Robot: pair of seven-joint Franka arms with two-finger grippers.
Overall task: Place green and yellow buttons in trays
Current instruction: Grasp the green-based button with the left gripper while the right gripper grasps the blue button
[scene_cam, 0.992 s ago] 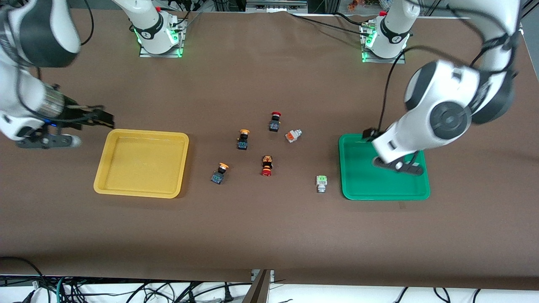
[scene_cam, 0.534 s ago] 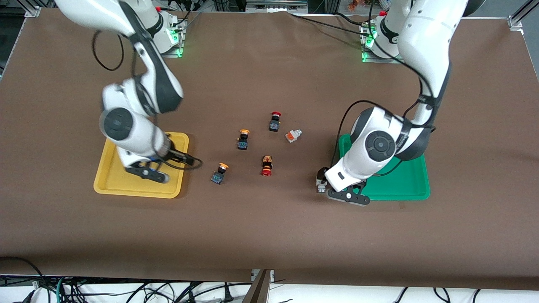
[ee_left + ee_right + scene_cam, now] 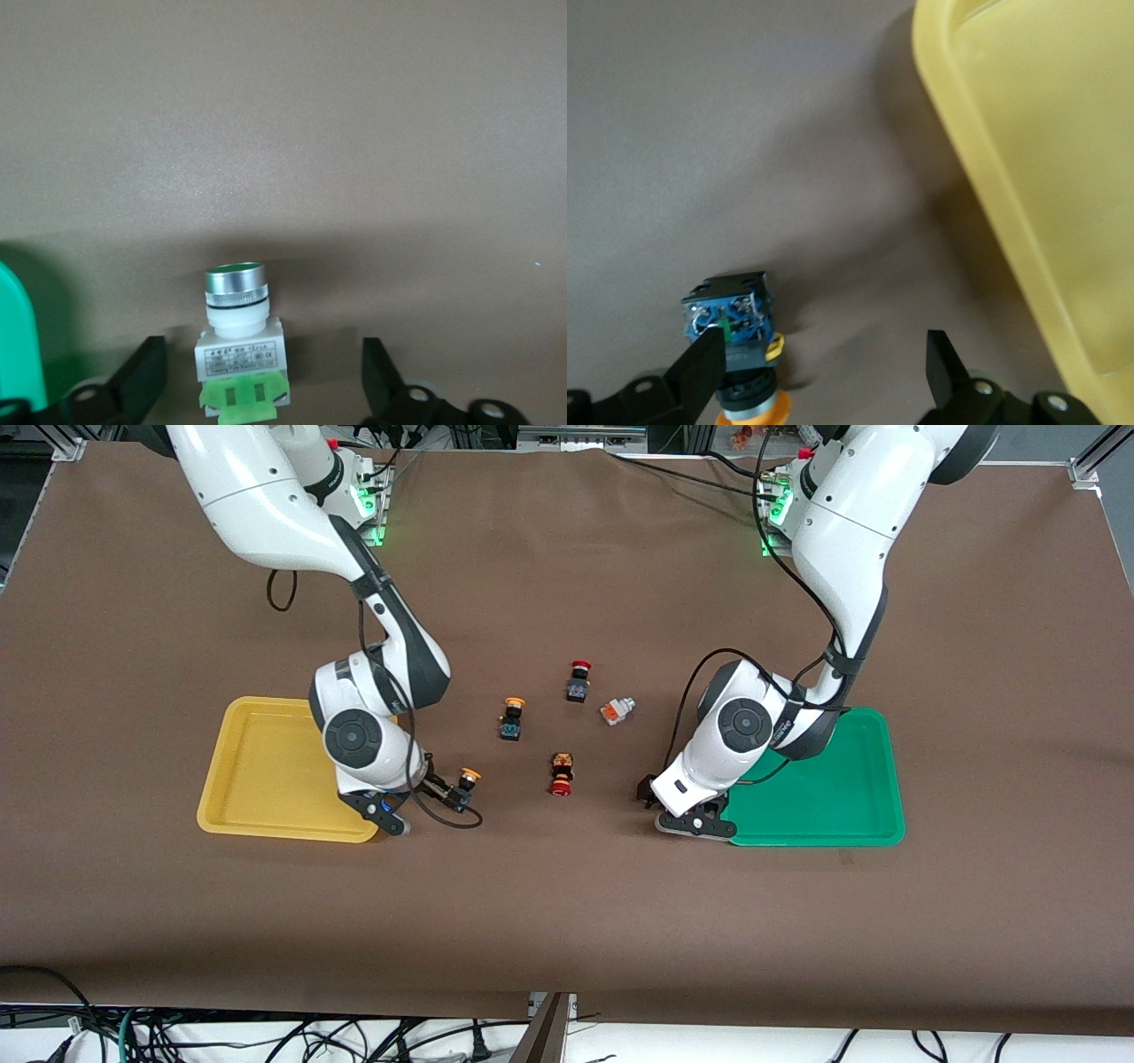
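Note:
A silvery-white button with a green base [image 3: 239,350] lies on the table beside the green tray [image 3: 833,797]. My left gripper [image 3: 664,806] is low over it and hides it in the front view. In the left wrist view the left gripper [image 3: 261,376] is open with the button between its fingers. My right gripper [image 3: 443,793] is open beside a yellow-capped button [image 3: 462,786] next to the yellow tray [image 3: 266,766]. In the right wrist view, one finger of the right gripper [image 3: 822,367] overlaps this button [image 3: 731,328]. A second yellow-capped button [image 3: 511,720] lies farther from the camera.
Two red-capped black switches lie on their sides mid-table. A white button with an orange face [image 3: 617,710] lies near them. The green tray's rim [image 3: 18,345] and the yellow tray's rim [image 3: 992,177] show close to the grippers.
Both arms swung in from the table's ends and came down. The right gripper crossed the yellow tray to the yellow-capped button. The left gripper moved off the green tray to over the green-based button.

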